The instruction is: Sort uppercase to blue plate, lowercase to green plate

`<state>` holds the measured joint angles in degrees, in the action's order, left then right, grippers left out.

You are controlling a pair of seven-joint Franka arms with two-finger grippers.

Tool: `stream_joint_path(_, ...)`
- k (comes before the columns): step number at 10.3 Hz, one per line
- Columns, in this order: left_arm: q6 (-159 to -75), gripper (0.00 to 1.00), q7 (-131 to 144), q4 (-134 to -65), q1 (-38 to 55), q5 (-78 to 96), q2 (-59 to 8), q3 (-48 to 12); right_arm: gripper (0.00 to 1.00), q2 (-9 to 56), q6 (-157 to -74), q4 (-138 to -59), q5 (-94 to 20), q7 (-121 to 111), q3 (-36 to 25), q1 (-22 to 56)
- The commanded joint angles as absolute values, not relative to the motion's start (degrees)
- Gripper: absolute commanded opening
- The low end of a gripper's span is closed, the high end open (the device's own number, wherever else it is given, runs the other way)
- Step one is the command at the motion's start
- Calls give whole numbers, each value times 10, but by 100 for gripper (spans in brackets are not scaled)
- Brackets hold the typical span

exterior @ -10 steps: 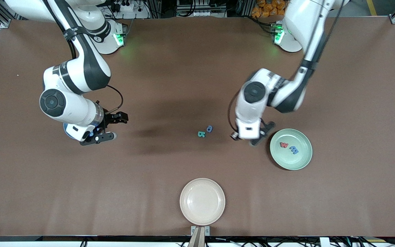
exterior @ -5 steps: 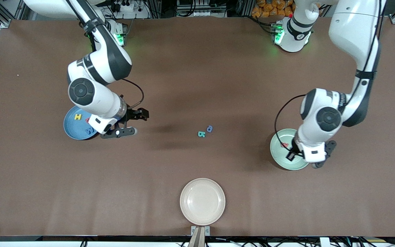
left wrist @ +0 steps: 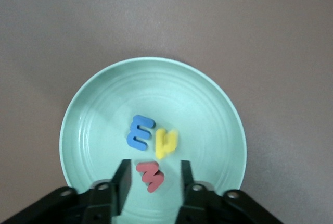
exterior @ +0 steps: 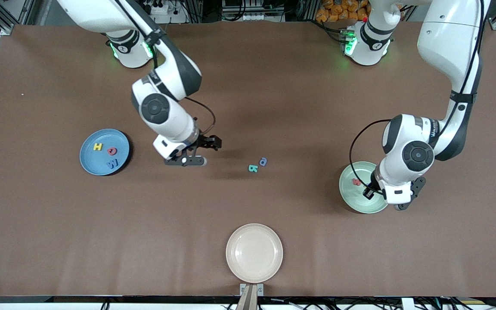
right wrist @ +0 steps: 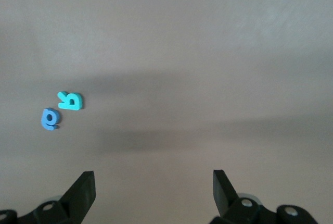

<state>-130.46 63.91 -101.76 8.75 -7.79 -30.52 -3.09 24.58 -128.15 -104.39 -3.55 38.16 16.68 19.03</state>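
Note:
Over the pale green plate hangs my left gripper, open and holding nothing. A red w, a small yellow letter and a blue lowercase letter lie in the plate. My right gripper is open above bare table, between the blue plate and two loose letters. The blue plate holds a yellow H, a red Q and a blue W. A teal uppercase letter and a blue rounded lowercase letter lie side by side mid-table.
A cream plate sits at the table edge nearest the front camera. The left arm's hand covers part of the green plate in the front view. Brown tabletop surrounds the two loose letters.
My right gripper left the blue plate and moved toward the two loose letters. My left gripper swung over the green plate and its jaws parted; a yellow letter now lies there.

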Motion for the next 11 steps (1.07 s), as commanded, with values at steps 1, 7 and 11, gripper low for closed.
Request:
stream_joint_path(1,-1288,100,630,-1016,90,-80,-300,-32,100,281,-1319,-1023,-37,452,165,211)
stream_joint_path(7,-1288,100,635,-1013,98,-80,-301,-58,100,384,-1358,-912,-9,635,77,336)
stream_joint_path(11,-1289,100,635,-1006,98,-80,-301,-65,100,450,-1327,-826,25,700,16,412)
